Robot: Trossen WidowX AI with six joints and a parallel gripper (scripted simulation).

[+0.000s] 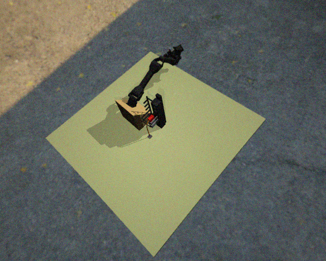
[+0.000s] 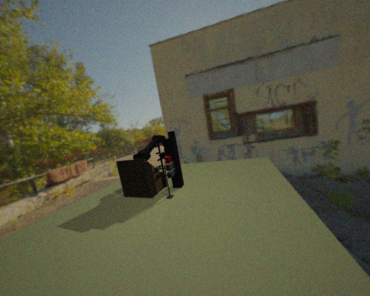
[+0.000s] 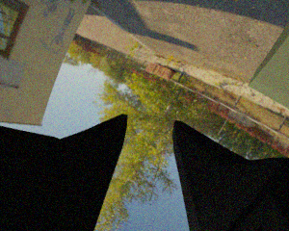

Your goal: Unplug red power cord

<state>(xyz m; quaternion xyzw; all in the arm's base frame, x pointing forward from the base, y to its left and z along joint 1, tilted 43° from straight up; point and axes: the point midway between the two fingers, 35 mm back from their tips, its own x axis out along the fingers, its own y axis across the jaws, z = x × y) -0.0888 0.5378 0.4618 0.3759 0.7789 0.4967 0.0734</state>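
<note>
End effector [image 1: 176,53] sits high off the table's [image 1: 185,174] far edge, roughly 1 o'clock from the base block [image 1: 131,113] in the top view. Fingers about a third apart, nothing between them: wrist view shows only trees and sky in the gap. We read it as partly closed and empty.

Red plug [image 1: 151,117] looks seated in the power strip [image 1: 159,110], the dark bar standing just beside the base block at its 3 o'clock. A thin cord [image 1: 148,130] drops from the plug toward 6 o'clock to a small anchor [image 1: 150,136] on the table.

Key relation: the plug lies at about 7 o'clock from the end effector, well apart and lower, close by the arm's own base. In the top view the strip's long axis runs roughly 12 to 6; the plug faces the base side.

Our judgement: unplugging not started. Next move needs the arm folded back down and the fingers opened wider before closing on the plug.
</note>
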